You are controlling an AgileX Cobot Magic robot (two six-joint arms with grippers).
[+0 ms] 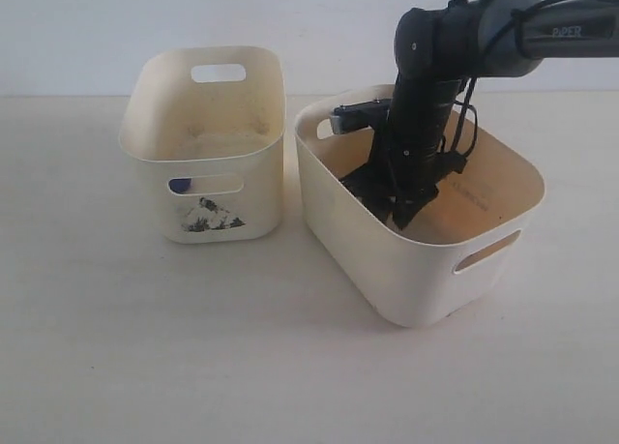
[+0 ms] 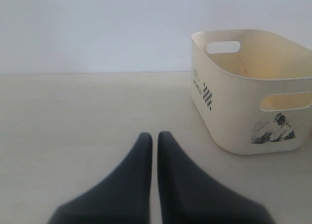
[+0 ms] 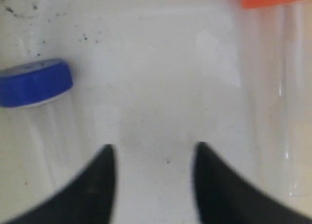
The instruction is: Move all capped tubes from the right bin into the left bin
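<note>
Flanking the spread right fingers [image 3: 97,194] (left fingers [image 2: 131,185] pressed together) lie a blue-capped tube [image 3: 36,82] and an orange-capped tube [image 3: 273,87].

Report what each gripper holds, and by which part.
Nothing is held. The right gripper has its jaws apart inside the wide bin, between a blue-capped tube and an orange-capped tube. The left gripper is shut, empty.
</note>
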